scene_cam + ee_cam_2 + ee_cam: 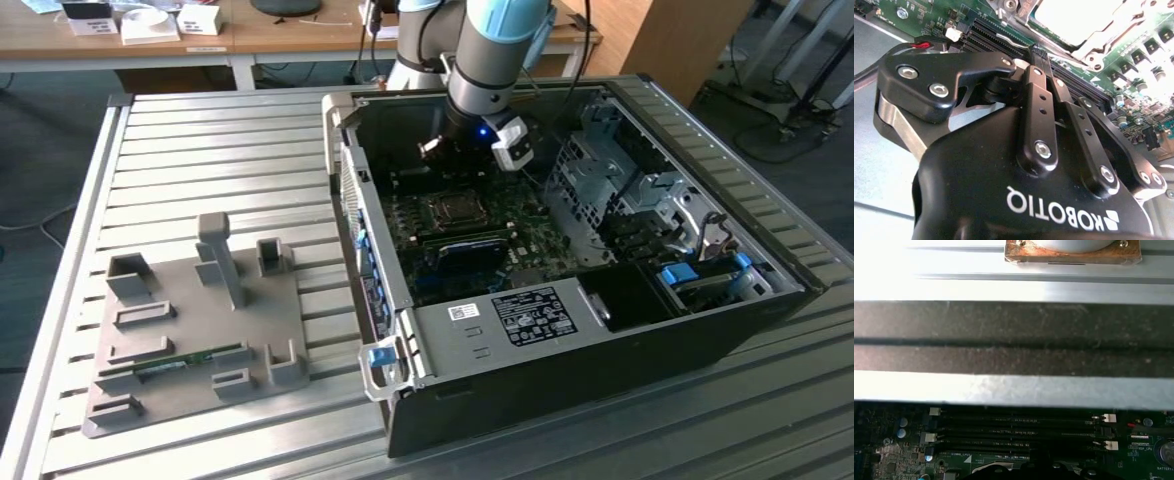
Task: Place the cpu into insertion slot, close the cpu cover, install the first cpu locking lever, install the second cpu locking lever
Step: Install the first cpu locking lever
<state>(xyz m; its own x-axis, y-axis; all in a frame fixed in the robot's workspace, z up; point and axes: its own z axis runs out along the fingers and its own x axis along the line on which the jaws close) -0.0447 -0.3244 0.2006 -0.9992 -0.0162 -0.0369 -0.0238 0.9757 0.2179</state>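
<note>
The arm reaches down from the top centre of the exterior view into the open computer case [574, 360], which lies on the slatted metal worktop [227, 150]. The gripper [451, 155] hangs inside the case, in the upper middle of the frame near the case's far wall. The insertion slot [454, 210] lies on the green motherboard [534, 240] directly below the gripper in this frame, near it but apart, with its silvery rim around a darker centre.

In the second wrist view the gripper [1036, 50] has its black fingers [1040, 105] pressed together at the tips, which hover over the long black memory slots [999, 35]. The insertion slot [1074, 15] sits just past those tips, its centre washed out bright, so I cannot tell whether the cpu lies in it.

In the first wrist view the memory slots [1019, 432] run side by side beneath the case's dark wall [1014, 335].

A grey fixture plate [180, 300] rests on the worktop at the lower left of the exterior view, well apart from the case.
</note>
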